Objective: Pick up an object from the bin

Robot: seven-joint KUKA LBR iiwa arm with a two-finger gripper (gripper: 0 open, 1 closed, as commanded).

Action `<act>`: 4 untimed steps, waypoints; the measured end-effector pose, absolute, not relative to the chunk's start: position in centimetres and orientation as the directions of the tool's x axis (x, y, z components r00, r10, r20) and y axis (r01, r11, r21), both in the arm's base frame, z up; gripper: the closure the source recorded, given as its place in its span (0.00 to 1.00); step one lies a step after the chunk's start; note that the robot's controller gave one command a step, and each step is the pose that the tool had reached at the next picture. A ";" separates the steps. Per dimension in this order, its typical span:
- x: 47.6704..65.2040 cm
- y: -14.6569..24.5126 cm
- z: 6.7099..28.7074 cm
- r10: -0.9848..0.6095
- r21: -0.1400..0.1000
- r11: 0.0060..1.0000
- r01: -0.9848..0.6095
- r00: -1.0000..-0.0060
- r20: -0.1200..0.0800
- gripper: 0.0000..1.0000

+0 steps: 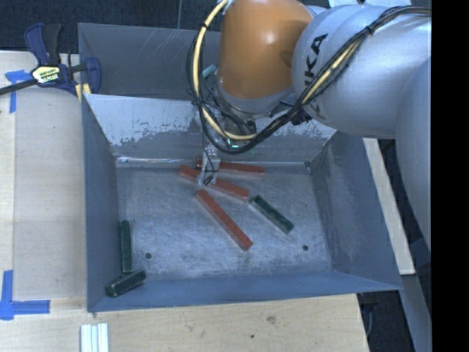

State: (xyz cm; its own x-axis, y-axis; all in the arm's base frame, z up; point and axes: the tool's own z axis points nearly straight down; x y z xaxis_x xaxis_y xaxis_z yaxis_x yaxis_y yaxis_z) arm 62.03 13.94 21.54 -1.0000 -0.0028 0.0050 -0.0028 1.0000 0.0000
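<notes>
Pale wooden tabletop (220,328), dark floor (88,2) behind

This looks like a robotics lab. A big silver industrial arm (366,72), with yellow cables (196,57) looped round its orange cover (260,42), hangs over a grey metal bin (99,218) of small sticks (223,220) on a plain wooden bench (220,325).

Soft light falls from above my orange cover (264,46), leaving a pale sheen on it; below it the bin (99,218) has an evenly lit floor and dimmer side walls.
</notes>
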 end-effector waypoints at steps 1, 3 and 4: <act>61.3 4.3 6.8 -0.071 -0.001 0.997 -0.071 -0.997 -0.002 0.00; 58.2 -2.9 10.0 0.138 -0.002 0.990 0.138 -0.990 0.001 0.00; 56.7 -3.4 6.9 0.238 0.000 0.971 0.238 -0.971 0.001 0.00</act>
State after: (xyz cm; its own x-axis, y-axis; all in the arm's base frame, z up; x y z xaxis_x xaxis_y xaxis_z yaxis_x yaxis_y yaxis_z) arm 56.71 -3.36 6.90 -0.9712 0.2382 0.0006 0.2382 0.9712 -0.0001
